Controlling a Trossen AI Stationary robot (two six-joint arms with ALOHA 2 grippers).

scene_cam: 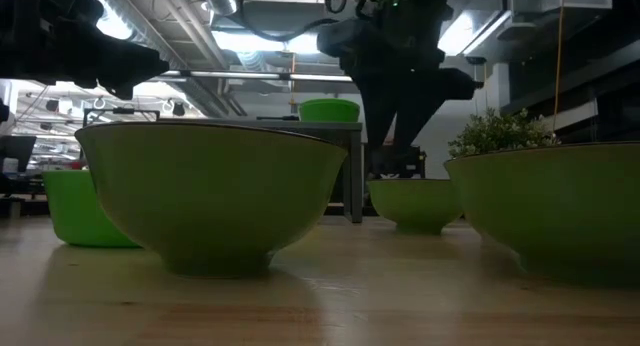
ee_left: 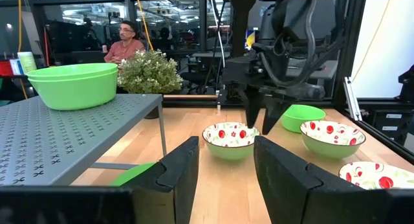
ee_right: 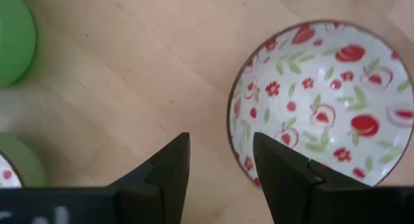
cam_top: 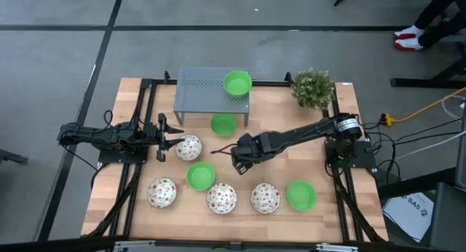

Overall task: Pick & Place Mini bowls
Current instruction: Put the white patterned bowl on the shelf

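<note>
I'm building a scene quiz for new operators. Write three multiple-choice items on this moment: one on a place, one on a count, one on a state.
1. Where does the plain bright green mini bowl near the small green bushy plant sit?
A. on the grey perforated metal shelf
B. inside another bowl
C. on the floor

2. How many white mini bowls with red-and-green speckles lie on the wooden table?
A. one
B. four
C. seven

3. How are the right gripper fingers?
A. shut on a bowl
B. open, holding nothing
C. out of view

Key:
1 A, the high view shows it on the shelf's corner.
2 B, four show from above.
3 B, the right wrist view shows a gap with bare wood between them.
</note>
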